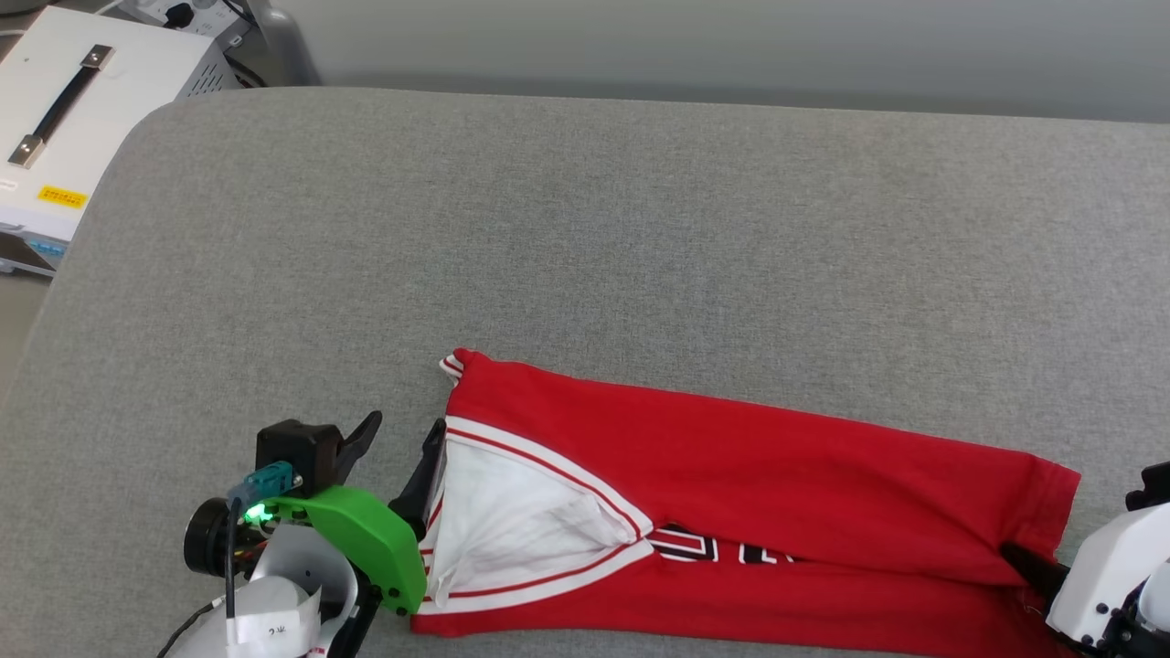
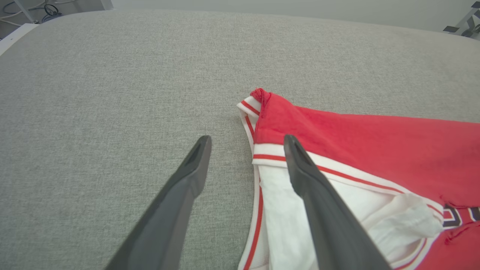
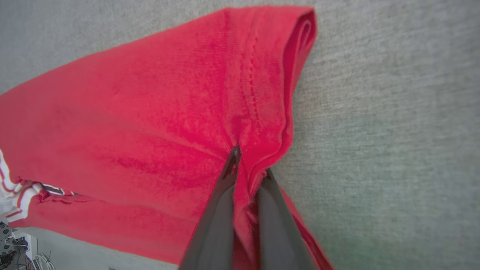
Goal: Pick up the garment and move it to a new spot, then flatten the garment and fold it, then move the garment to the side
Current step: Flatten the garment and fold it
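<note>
A red jersey-style T-shirt of thin soft fabric (image 1: 731, 457), with white sleeves, red-and-white striped trim and a black, white-outlined print, lies folded into a long band on a counter covered in grey woven cloth (image 1: 585, 228). A white sleeve is spread flat at one end of the T-shirt, and part of the print shows just beside it in the central fold.

At that sleeve end the left gripper (image 1: 404, 425), with a bright green cover (image 1: 366, 539) behind it, has its two long dark fingers (image 2: 322, 210) spread wide and grasping nothing. In the left wrist view, one finger lies over the white sleeve just inside the striped trim and the other over bare cloth just beside the T-shirt's edge. I cannot tell whether they touch the fabric.

At the T-shirt's opposite, hemmed end, the right gripper (image 3: 250, 161) has its fingers clenched on a raised fold of red fabric next to the stitched hem.

A white machine case with a black handle (image 1: 82, 110) stands well apart from the T-shirt, beyond the sleeve end and off the counter's rounded corner.
</note>
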`<state>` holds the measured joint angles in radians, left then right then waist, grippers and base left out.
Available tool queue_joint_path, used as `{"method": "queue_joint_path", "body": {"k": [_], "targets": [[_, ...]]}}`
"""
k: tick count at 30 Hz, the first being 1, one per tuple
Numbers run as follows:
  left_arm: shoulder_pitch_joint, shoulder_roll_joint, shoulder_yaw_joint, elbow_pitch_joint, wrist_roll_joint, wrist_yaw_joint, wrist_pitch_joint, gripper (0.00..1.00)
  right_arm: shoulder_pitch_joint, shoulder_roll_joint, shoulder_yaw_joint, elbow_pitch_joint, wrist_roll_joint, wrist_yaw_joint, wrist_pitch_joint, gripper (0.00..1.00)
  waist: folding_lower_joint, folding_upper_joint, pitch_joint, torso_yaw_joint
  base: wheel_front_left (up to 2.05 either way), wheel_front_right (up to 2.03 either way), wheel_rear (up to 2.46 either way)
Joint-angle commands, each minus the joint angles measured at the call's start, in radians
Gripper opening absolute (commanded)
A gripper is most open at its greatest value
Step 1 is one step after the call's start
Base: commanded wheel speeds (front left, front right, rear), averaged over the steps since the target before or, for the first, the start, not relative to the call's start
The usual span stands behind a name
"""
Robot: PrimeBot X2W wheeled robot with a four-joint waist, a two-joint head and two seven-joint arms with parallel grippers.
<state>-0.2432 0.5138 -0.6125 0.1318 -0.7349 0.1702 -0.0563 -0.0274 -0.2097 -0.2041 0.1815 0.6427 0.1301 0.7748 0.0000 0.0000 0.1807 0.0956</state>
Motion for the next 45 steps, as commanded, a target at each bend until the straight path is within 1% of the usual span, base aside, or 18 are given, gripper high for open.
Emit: {"method": "queue_joint_path", "body": {"k": [1,7,10,16,19,23,29,36,40,45], "targets": [[-0.013,0.004,-0.001,0.002,-0.008,-0.005,0.002,1.0,0.01,-0.001,0.015,0.022,0.006,0.001,-0.016,0.0,0.0,0.0,-0.006,-0.001,0.0,0.0,0.0],[-0.007,0.006,-0.005,0.001,-0.011,-0.004,0.001,1.0,0.005,-0.05,0.007,0.04,-0.004,0.001,-0.098,0.0,0.0,0.0,-0.018,0.0,0.0,0.0,0.0],[-0.005,0.009,-0.004,-0.002,-0.013,-0.001,0.002,1.0,-0.004,-0.079,-0.014,0.056,-0.016,0.001,-0.136,0.0,0.0,0.0,-0.019,0.0,0.0,0.0,0.0],[-0.005,0.01,-0.007,-0.002,-0.015,0.0,0.002,1.0,-0.022,-0.156,-0.067,0.107,-0.08,0.001,-0.206,0.0,0.0,0.0,-0.027,0.002,0.0,0.0,0.0],[-0.001,0.007,-0.01,0.002,-0.017,0.0,0.002,1.0,-0.025,-0.168,-0.077,0.124,-0.082,0.001,-0.215,0.0,0.0,0.0,-0.043,0.003,0.0,0.0,0.0],[0.007,0.002,-0.014,0.007,-0.022,0.001,-0.001,1.0,-0.014,-0.164,-0.064,0.106,-0.05,0.001,-0.205,0.0,0.0,0.0,-0.067,0.005,0.0,0.0,0.0],[0.021,-0.004,-0.02,0.013,-0.029,0.001,-0.004,1.0,0.026,-0.138,-0.045,0.039,-0.007,0.001,-0.176,0.0,0.0,0.0,-0.105,0.008,0.0,0.0,0.0],[0.039,-0.008,-0.02,0.018,-0.041,0.002,-0.013,1.0,0.084,-0.093,-0.014,-0.106,0.018,0.001,-0.104,0.0,0.0,0.0,-0.142,0.023,0.0,0.0,0.0],[0.047,-0.007,-0.019,0.018,-0.046,0.002,-0.019,1.0,0.107,-0.041,0.001,-0.193,0.014,0.001,-0.052,0.0,0.0,0.0,-0.154,0.036,0.0,0.0,0.0],[0.058,-0.003,-0.011,0.016,-0.055,0.01,-0.025,1.0,0.114,0.046,0.075,-0.293,0.005,0.001,0.019,0.0,0.0,0.0,-0.159,0.05,0.0,0.0,0.0]]}}
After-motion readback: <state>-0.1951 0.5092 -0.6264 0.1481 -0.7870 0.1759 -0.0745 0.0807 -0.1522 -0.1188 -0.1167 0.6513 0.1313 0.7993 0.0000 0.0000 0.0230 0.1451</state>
